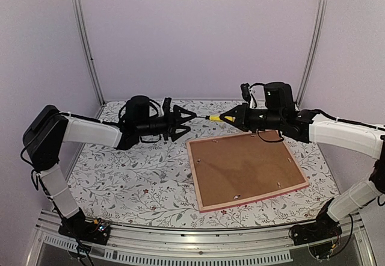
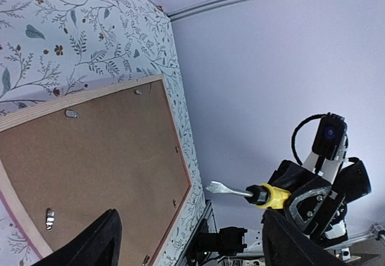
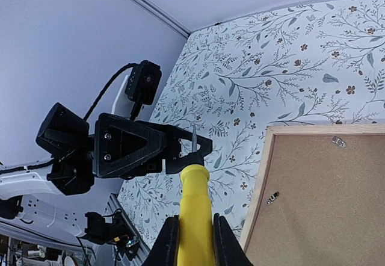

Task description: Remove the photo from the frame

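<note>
Frame (image 1: 193, 173) lies face-down on tabletop (image 1: 132, 176), backing board (image 1: 243, 167) up, clips (image 1: 237, 197) reachable. Right claw (image 1: 231, 118) grips screwdriver (image 1: 215, 118); left claw (image 1: 185, 123) gapes open by its blade.

My table (image 1: 132, 182) | surface: white, leafy floral print | lying on it: the frame (image 1: 193, 173), flat, face down, brown backing board (image 1: 243, 167) up, toward my right side

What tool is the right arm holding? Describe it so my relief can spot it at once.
On the floral table the frame lies face down, brown back up. Near its far edge the right gripper points left, and the screwdriver sticks out of its fingers toward the open left gripper. It is the only yellow thing there, with a thin flat metal blade.
</note>
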